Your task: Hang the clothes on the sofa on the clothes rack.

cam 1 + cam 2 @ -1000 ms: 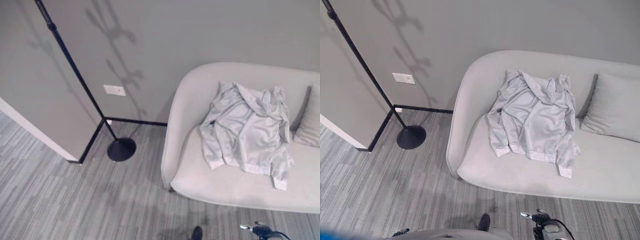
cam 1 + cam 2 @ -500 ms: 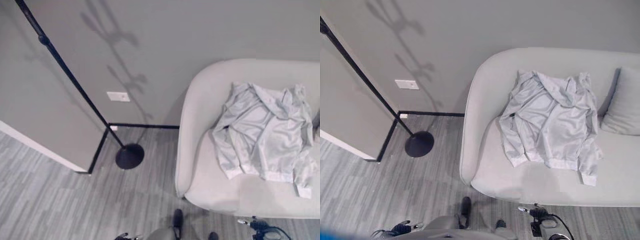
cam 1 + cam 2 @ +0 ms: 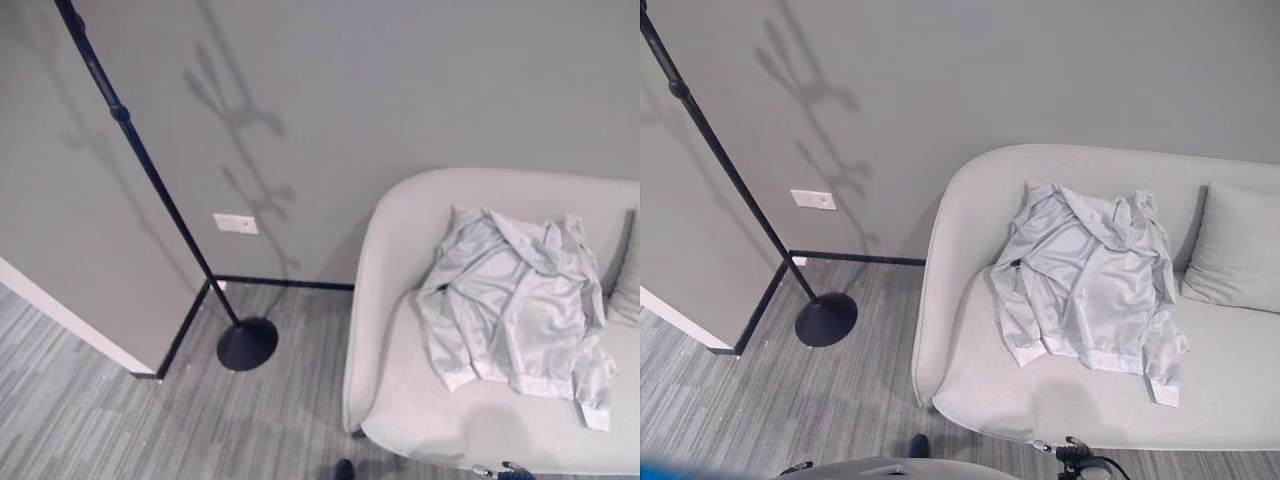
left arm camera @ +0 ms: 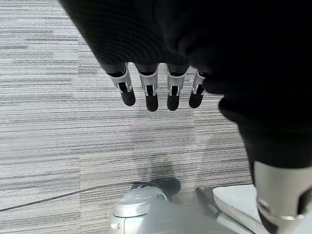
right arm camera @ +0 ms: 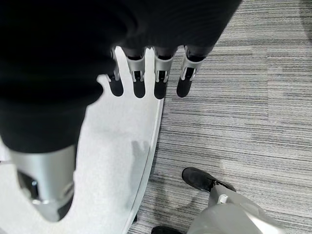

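Observation:
A light grey jacket (image 3: 1090,285) lies crumpled and spread over the seat and backrest of a pale sofa (image 3: 950,260), near its left end. Left of the sofa stands the clothes rack (image 3: 140,165), a thin black pole on a round black base (image 3: 247,343). My left hand (image 4: 152,92) hangs open over the carpet, fingers straight and holding nothing. My right hand (image 5: 146,83) hangs open too, its fingers above the front edge of the sofa (image 5: 122,146).
A grey cushion (image 3: 1235,250) leans on the sofa's backrest right of the jacket. A white wall socket (image 3: 235,223) sits low on the grey wall behind the rack. A wall corner with black skirting (image 3: 185,320) juts out at the left. Striped grey carpet (image 3: 840,400) covers the floor.
The whole picture has shifted, so the camera moved: sofa and jacket now show lower in view. The jacket, sofa and rack have not moved.

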`<state>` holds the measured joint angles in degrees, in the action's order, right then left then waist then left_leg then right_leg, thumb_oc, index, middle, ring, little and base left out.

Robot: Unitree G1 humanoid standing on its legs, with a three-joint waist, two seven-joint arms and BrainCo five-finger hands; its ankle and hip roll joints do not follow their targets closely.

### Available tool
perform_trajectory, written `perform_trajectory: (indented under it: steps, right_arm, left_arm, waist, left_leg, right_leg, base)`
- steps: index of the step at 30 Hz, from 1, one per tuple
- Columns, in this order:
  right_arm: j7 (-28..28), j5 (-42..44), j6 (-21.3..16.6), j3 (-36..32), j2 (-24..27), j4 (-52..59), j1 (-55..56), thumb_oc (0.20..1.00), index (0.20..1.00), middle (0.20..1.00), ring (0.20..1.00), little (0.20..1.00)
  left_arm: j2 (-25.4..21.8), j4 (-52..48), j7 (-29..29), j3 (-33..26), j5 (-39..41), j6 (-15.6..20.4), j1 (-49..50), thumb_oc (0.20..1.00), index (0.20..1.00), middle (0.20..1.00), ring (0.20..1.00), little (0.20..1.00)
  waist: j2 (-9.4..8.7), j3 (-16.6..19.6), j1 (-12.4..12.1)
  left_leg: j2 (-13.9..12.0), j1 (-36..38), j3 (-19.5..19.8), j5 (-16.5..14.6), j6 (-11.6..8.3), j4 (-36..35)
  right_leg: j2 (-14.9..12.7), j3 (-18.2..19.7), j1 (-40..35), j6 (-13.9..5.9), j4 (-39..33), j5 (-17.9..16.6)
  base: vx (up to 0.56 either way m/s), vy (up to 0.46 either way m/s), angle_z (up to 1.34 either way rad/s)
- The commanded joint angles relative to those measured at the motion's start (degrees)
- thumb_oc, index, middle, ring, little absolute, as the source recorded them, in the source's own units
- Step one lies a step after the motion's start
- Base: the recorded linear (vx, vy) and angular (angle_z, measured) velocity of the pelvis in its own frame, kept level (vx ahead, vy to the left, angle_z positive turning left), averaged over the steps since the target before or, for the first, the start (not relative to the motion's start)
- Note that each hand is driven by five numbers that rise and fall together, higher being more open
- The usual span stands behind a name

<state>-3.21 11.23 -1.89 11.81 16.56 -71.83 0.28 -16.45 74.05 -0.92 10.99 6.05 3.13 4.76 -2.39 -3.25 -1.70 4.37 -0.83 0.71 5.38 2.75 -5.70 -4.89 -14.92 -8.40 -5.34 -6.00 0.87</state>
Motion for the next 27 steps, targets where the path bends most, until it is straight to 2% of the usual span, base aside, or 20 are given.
perform_trajectory:
  steps: [1,5,7,10,12,13,15,16,17,18,19,20,22,23,24,25,26,27]
  right_arm:
    - [-0.22,-1.0,-0.69,1.19,2.41,0.31,-2.45,1.0,1.0,1.0,1.0,1.0]
    - [-0.28,-1.42,-0.54,1.56,2.37,0.68,-3.15,1.0,1.0,1.0,1.0,1.0]
    - [-0.16,-1.84,-0.51,1.9,2.27,0.97,-4.14,1.0,1.0,1.0,1.0,1.0]
    - [-0.16,-2.68,-0.44,3.14,1.95,1.89,-6.26,1.0,1.0,1.0,1.0,1.0]
    - [0.1,-3.11,-0.5,3.37,1.6,1.99,-6.22,1.0,1.0,1.0,1.0,1.0]
    - [0.26,-3.34,-0.44,3.25,1.55,2.14,-6.43,1.0,1.0,1.0,1.0,1.0]
    - [0.26,-3.34,-0.44,3.24,1.54,2.14,-6.43,1.0,1.0,1.0,1.0,1.0]
    - [0.29,-3.4,-0.45,3.26,1.46,2.42,-6.95,1.0,1.0,1.0,1.0,1.0]
    - [0.36,-3.46,-0.3,3.37,1.31,2.71,-7.28,1.0,1.0,1.0,1.0,1.0]
    - [0.36,-3.46,-0.3,3.37,1.3,2.71,-7.28,1.0,1.0,1.0,1.0,1.0]
    - [0.42,-3.45,-0.31,3.5,1.19,3.13,-7.35,1.0,1.0,1.0,1.0,1.0]
    - [0.45,-3.75,-0.35,3.67,1.14,4.07,-7.51,1.0,1.0,1.0,1.0,1.0]
    - [0.45,-4.0,-0.33,3.85,1.27,4.37,-7.69,1.0,1.0,1.0,1.0,1.0]
    - [0.33,-4.23,-0.35,4.11,1.51,4.35,-7.86,1.0,1.0,1.0,1.0,1.0]
    - [0.3,-4.23,-0.29,3.87,1.49,4.6,-8.21,1.0,1.0,1.0,1.0,1.0]
    - [-0.11,-4.3,-0.42,4.34,1.36,4.59,-8.83,1.0,1.0,1.0,1.0,1.0]
    - [-0.11,-4.3,-0.43,4.34,1.37,4.58,-8.85,1.0,1.0,1.0,1.0,1.0]
    - [-0.55,-4.72,-0.27,4.41,1.63,4.43,-8.69,1.0,1.0,1.0,1.0,1.0]
  left_arm:
    - [0.67,2.57,-0.05,1.01,-1.22,0.26,-3.79,1.0,1.0,1.0,1.0,1.0]
    - [0.49,2.36,-0.08,1.06,-1.09,0.17,-4.26,1.0,1.0,1.0,1.0,1.0]
    - [0.03,2.1,-0.23,1.12,-1.05,0.09,-4.7,1.0,1.0,1.0,1.0,1.0]
    - [-0.92,1.48,-0.03,1.16,-0.74,-0.06,-5.81,1.0,1.0,1.0,1.0,1.0]
    - [-1.31,1.67,0.05,0.69,-0.18,0.0,-6.19,1.0,1.0,1.0,1.0,1.0]
    - [-1.49,1.86,0.13,0.22,0.46,-0.03,-6.45,1.0,1.0,1.0,1.0,1.0]
    - [-1.5,1.86,0.12,0.22,0.47,-0.03,-6.45,1.0,1.0,1.0,1.0,1.0]
    - [-1.51,2.03,0.56,-0.12,1.12,0.11,-6.57,1.0,1.0,1.0,1.0,1.0]
    - [-1.56,2.11,0.77,-0.2,1.26,0.15,-6.54,1.0,1.0,1.0,1.0,1.0]
    - [-1.56,2.11,0.77,-0.2,1.26,0.15,-6.53,1.0,1.0,1.0,1.0,1.0]
    - [-1.74,2.15,0.97,-0.56,1.48,0.27,-6.55,1.0,1.0,1.0,1.0,1.0]
    - [-2.01,2.23,1.49,-1.27,2.05,0.42,-6.4,1.0,1.0,1.0,1.0,1.0]
    - [-2.2,2.39,1.91,-1.87,2.57,0.71,-6.45,1.0,1.0,1.0,1.0,1.0]
    - [-2.29,2.37,2.13,-1.74,3.02,0.84,-6.7,1.0,1.0,1.0,1.0,1.0]
    - [-2.32,2.22,2.21,-1.65,4.0,1.14,-7.46,1.0,1.0,1.0,1.0,1.0]
    - [-2.41,1.85,2.72,-1.76,4.59,1.44,-8.08,1.0,1.0,1.0,1.0,1.0]
    - [-2.41,1.87,2.72,-1.77,4.59,1.44,-8.09,1.0,1.0,1.0,1.0,1.0]
    - [-2.59,1.78,2.91,-1.32,4.07,1.16,-8.42,1.0,1.0,1.0,1.0,1.0]
  waist:
    - [2.59,-1.59,-0.97]
    - [2.6,-2.19,-1.09]
    - [2.9,-3.41,-1.48]
    - [3.41,-5.27,-2.26]
    - [3.15,-4.84,-2.89]
    - [2.82,-4.32,-3.53]
    - [2.83,-4.35,-3.54]
    - [2.33,-3.84,-4.07]
    - [2.07,-3.7,-4.21]
    - [2.08,-3.73,-4.33]
    - [1.65,-3.73,-4.59]
    - [0.95,-3.34,-4.89]
    - [0.35,-3.23,-4.79]
    - [0.47,-3.41,-4.67]
    - [0.18,-3.57,-4.4]
    - [0.15,-3.78,-4.47]
    - [0.22,-3.78,-4.43]
    - [0.38,-3.83,-4.41]
  left_leg:
    - [-2.1,5.22,0.25,-7.35,-3.86,0.7]
    - [-1.86,4.82,0.07,-7.32,-3.36,0.7]
    - [-2.15,4.15,-0.75,-7.07,-2.76,0.7]
    - [-3.42,2.61,-1.43,-6.27,-2.31,0.86]
    - [-4.65,1.91,-1.04,-6.03,-2.75,1.08]
    - [-6.24,1.08,-0.88,-5.93,-3.39,1.04]
    - [-6.25,1.13,-0.88,-5.98,-3.4,1.06]
    - [-8.26,0.04,-0.44,-5.88,-4.33,1.03]
    - [-9.14,-0.18,-0.08,-5.95,-4.8,0.98]
    - [-9.18,-0.1,-0.2,-6.02,-4.81,0.99]
    - [-10.05,-0.05,-0.16,-6.13,-5.41,0.9]
    - [-12.26,-0.02,-0.22,-6.04,-7.05,0.7]
    - [-14.61,0.29,-0.7,-6.23,-9.09,0.7]
    - [-15.65,0.49,-1.09,-6.23,-9.88,0.7]
    - [-16.86,0.49,-0.91,-5.37,-11.7,0.7]
    - [-19.6,-0.57,-1.32,-3.93,-13.7,0.7]
    - [-19.68,-0.58,-1.26,-3.94,-13.74,0.7]
    - [-21.17,-1.37,-1.45,-3.29,-14.41,0.7]
  right_leg:
    - [1.62,-0.09,2.92,-2.68,1.0,0.03]
    - [1.11,-0.1,3.98,-3.13,1.78,-0.77]
    - [0.4,-0.63,7.53,-3.09,8.3,0.03]
    - [-2.03,-3.43,12.89,-4.65,16.6,0.67]
    - [-4.69,-4.63,11.92,-4.24,15.46,0.57]
    - [-7.64,-4.65,10.55,-4.17,13.16,-1.31]
    - [-7.61,-4.66,10.45,-4.18,13.07,-1.34]
    - [-11.3,-2.8,10.62,-5.35,11.29,-5.19]
    - [-12.86,-1.01,11.0,-5.79,10.43,-6.96]
    - [-12.81,-0.89,10.99,-5.79,10.41,-6.97]
    - [-14.49,0.18,10.88,-6.66,9.27,-9.39]
    - [-18.07,0.73,11.22,-8.31,7.31,-13.83]
    - [-19.1,1.84,11.38,-9.66,5.15,-16.34]
    - [-18.99,2.09,12.08,-9.66,5.2,-16.73]
    - [-17.9,1.74,11.4,-9.66,4.69,-14.99]
    - [-15.8,0.01,10.93,-9.66,4.1,-11.42]
    - [-15.73,-0.05,10.92,-9.66,4.14,-11.38]
    - [-14.6,-1.71,10.91,-9.66,4.67,-7.19]
  base:
    - [0.0,0.04,-0.02]
    - [-0.04,0.034,-0.03]
    - [-0.14,0.048,-0.07]
    - [-0.14,-0.002,-0.44]
    - [-0.01,-0.194,-0.36]
    - [0.01,-0.209,-0.03]
    - [0.0,-0.176,0.06]
    - [0.01,-0.333,0.1]
    - [0.01,-0.333,-0.01]
    - [0.01,-0.244,-0.19]
    - [0.03,-0.45,-0.15]
    - [0.05,-0.598,-0.07]
    - [0.06,-0.601,-0.12]
    - [0.06,-0.607,-0.23]
    - [0.02,-0.78,-0.05]
    - [0.01,-0.603,0.12]
    - [-0.01,-0.562,0.15]
    - [0.0,-0.335,0.06]
